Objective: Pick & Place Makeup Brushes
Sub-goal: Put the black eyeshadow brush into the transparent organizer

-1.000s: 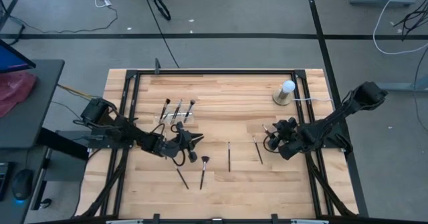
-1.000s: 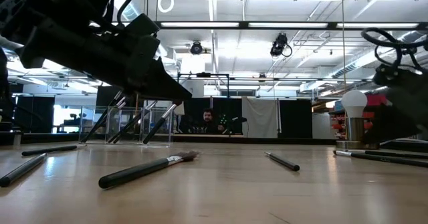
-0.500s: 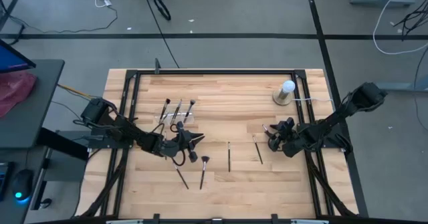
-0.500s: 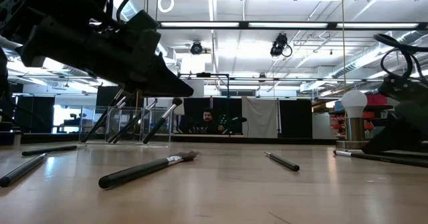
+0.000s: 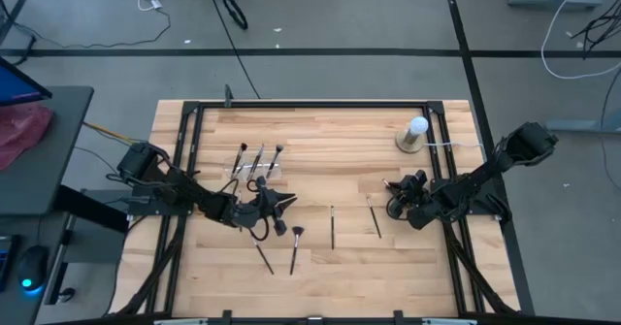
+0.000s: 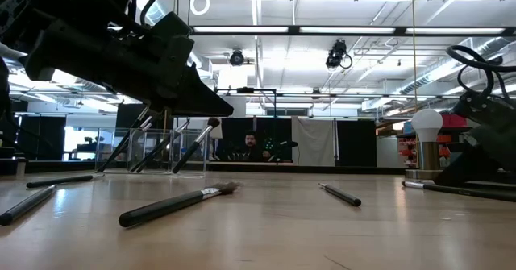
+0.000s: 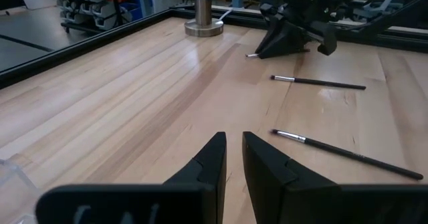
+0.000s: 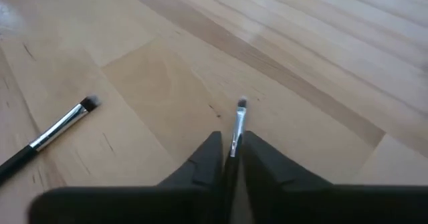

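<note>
Thin dark makeup brushes lie scattered on the wooden table [image 5: 320, 141]: two [image 5: 332, 226] [image 5: 374, 218] near the middle and two [image 5: 294, 247] [image 5: 264, 259] nearer the front. Three more [image 5: 258, 158] lean in a clear holder. My right gripper [image 5: 389, 190] is low over the table's right half, shut on a thin brush [image 8: 236, 127] with a silvery ferrule. My left gripper [image 7: 234, 147] hovers near the holder, its fingers together with only a slit between them and nothing in it. My right gripper pinches the thin brush between its two fingers just behind the silvery ferrule [image 8: 234, 142]. The fingers slant down from the table's right side and lie along the brush. The ferrule and small dark tip [image 8: 241, 103] stick out ahead of the fingertips, low over the wood [image 7: 251, 55].
A white ball on a round base [image 5: 414, 136] stands at the far right, close behind my right arm. Black frame rails [image 5: 310, 103] border the table. Another brush [image 8: 60, 130] lies just beside the held one. Two loose brushes lie between the two grippers.
My right gripper has sunk a little toward the table and drawn its spread fingers together on the thin brush. The brush lies where it was. My left arm has kept still.
</note>
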